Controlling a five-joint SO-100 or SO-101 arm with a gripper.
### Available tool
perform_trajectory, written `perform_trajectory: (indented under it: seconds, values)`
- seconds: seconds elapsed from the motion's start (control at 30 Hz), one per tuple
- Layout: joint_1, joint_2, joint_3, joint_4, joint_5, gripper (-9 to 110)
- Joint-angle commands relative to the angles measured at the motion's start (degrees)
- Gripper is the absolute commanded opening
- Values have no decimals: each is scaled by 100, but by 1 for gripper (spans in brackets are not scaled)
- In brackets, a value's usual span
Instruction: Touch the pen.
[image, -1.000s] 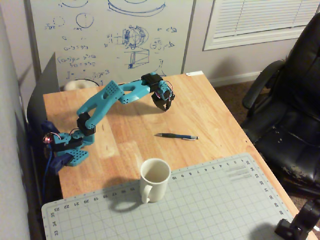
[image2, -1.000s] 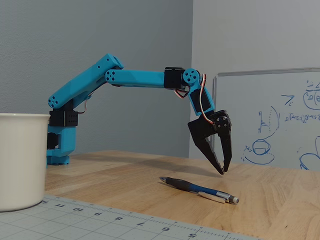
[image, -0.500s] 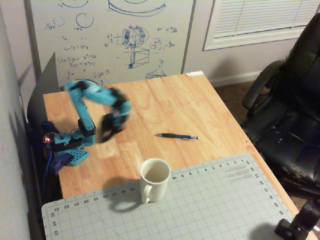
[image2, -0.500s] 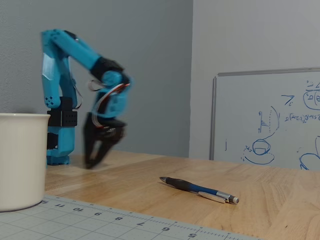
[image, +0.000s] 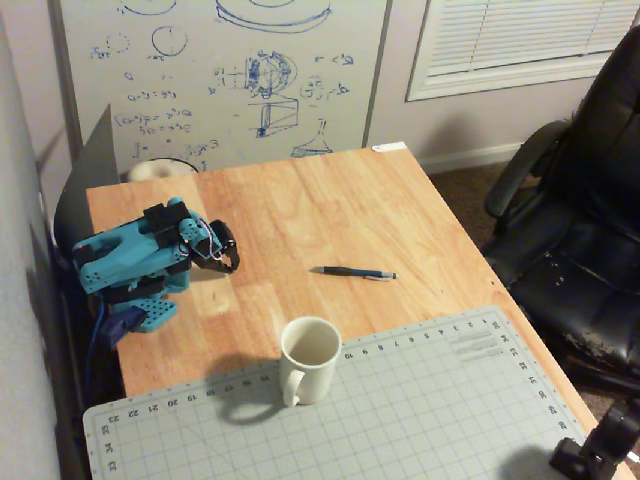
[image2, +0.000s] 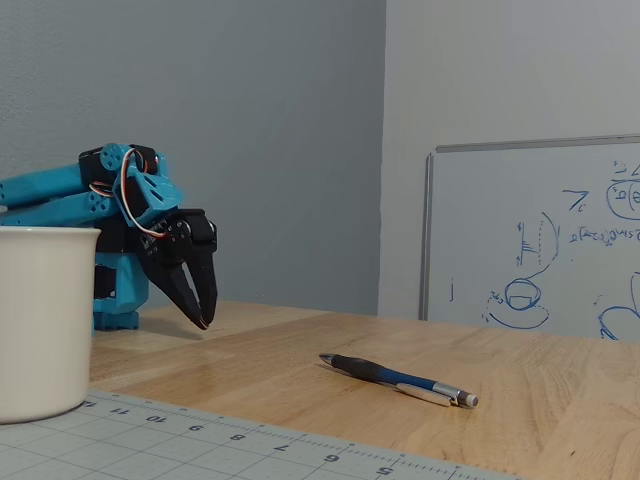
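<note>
One pen (image: 354, 272) lies flat on the bare wooden table (image: 350, 200), well apart from the gripper (image: 228, 262), which sits to its left in the high fixed view. Seen from the low fixed view, the pen (image2: 398, 379) has its dark end toward the arm and its silvery tip pointing right, resting just beyond the edge of the grey cutting mat (image2: 250, 450). The blue arm (image2: 70, 200) is folded low over its base, and its black gripper (image2: 204, 322) points down with the tips hovering just above the tabletop; the jaws look pressed together, holding nothing. A cream mug (image: 309, 358) stands upright on the far edge of the mat, nearer the camera than the pen, touching neither pen nor gripper. A whiteboard (image: 220, 70) with blue sketches leans behind the table, and a black office chair (image: 580, 220) stands to the right.
</note>
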Motion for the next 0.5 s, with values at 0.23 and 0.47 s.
perform_trajectory:
  seconds: [0.23,0.47]
  values:
    - [-9,53,-149,-70,-9,1]
    - [-123,-167,-1529,-18,-264,1]
